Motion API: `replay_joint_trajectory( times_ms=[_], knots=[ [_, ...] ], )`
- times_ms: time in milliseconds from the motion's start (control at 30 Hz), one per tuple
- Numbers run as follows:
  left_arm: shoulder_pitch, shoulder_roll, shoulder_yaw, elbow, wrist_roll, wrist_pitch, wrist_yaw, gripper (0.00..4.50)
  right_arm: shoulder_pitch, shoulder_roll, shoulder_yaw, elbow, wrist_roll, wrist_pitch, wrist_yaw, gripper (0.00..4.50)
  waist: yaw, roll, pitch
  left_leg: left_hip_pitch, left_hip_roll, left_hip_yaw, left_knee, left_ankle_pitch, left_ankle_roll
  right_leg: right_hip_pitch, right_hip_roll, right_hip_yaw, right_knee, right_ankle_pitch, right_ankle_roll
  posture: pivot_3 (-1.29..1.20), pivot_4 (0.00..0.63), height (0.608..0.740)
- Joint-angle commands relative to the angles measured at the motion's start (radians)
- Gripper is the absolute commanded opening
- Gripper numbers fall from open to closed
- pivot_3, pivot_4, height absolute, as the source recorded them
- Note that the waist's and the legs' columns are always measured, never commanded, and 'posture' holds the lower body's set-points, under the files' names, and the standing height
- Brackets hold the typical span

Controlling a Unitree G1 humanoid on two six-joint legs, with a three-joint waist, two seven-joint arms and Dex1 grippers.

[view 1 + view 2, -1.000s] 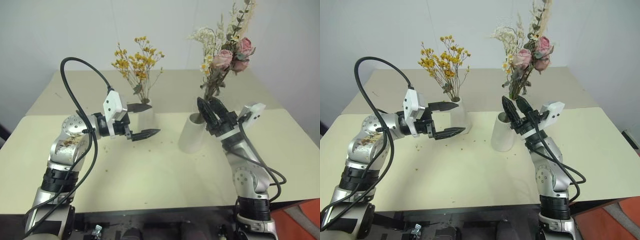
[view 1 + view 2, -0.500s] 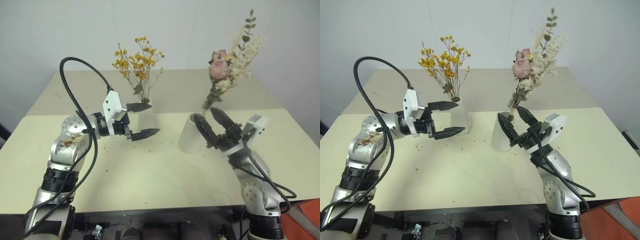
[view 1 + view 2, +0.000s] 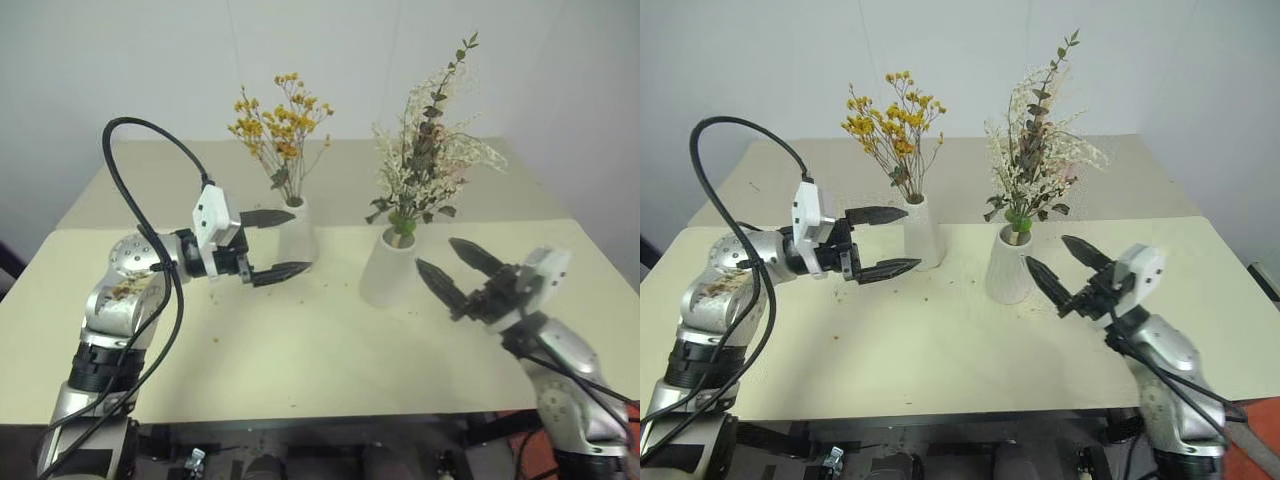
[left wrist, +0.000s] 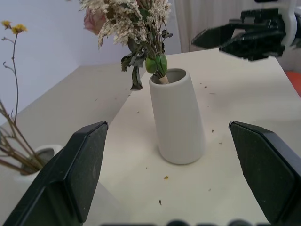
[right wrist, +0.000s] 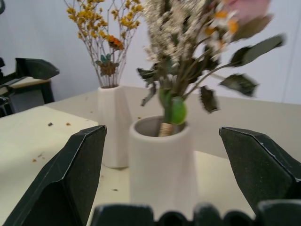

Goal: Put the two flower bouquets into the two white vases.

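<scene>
a pale desk point(image 3: 300, 350) against a white wall. from my head, the slim vase point(image 3: 296, 232) with the yellow bouquet point(image 3: 280, 125) sits at 11 o'clock, the wide vase point(image 3: 392, 268) with the pink-cream bouquet point(image 3: 425, 160) at 1 o'clock. my left claw point(image 3: 268, 243) gapes empty just beside the slim vase; my right claw point(image 3: 452, 270) gapes empty near the wide one. my left wrist faces the wide vase between spread fingers point(image 4: 77, 169). my right wrist sees both vases, fingers point(image 5: 77, 169) apart.
</scene>
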Motion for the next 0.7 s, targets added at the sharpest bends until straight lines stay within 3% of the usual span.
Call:
replay_joint_trajectory(
  times_ms=[33, 200, 367, 700],
  knots=[
    [0.018, 0.040, 0.063, -0.047, -0.033, 0.005, -0.006, 4.50, 0.029, -0.094, -0.123, -0.065, 0.105, 0.051, 0.063, 4.49, 0.002, 0.000, 0.000, 0.000, 0.000, 0.000, 0.000, 0.000, 0.000, 0.000, 0.000, 0.000, 0.000, 0.000, 0.000, 0.00, 0.150, 0.740],
    [0.069, 0.106, 0.131, -0.078, -0.077, 0.022, -0.034, 4.50, 0.104, -0.264, -0.282, -0.062, 0.208, 0.144, 0.175, 4.49, 0.005, 0.000, 0.000, 0.000, 0.000, 0.000, 0.000, 0.000, 0.000, 0.001, 0.000, 0.000, -0.001, -0.001, 0.000, 0.00, 0.150, 0.740],
    [0.149, 0.180, 0.207, -0.099, -0.117, 0.017, -0.089, 4.50, 0.172, -0.392, -0.409, -0.012, 0.193, 0.165, 0.304, 4.49, 0.004, 0.000, 0.000, 0.001, 0.000, 0.001, 0.000, 0.000, 0.000, 0.001, 0.000, 0.000, -0.001, -0.001, 0.001, 0.00, 0.150, 0.740],
    [0.250, 0.244, 0.312, -0.159, -0.139, 0.021, -0.083, 4.50, 0.168, -0.473, -0.443, 0.085, 0.105, 0.141, 0.435, 4.49, 0.006, -0.001, 0.000, 0.001, 0.001, 0.002, 0.000, 0.000, 0.000, 0.002, 0.000, 0.000, -0.002, -0.002, 0.001, 0.00, 0.150, 0.740]
  ],
)
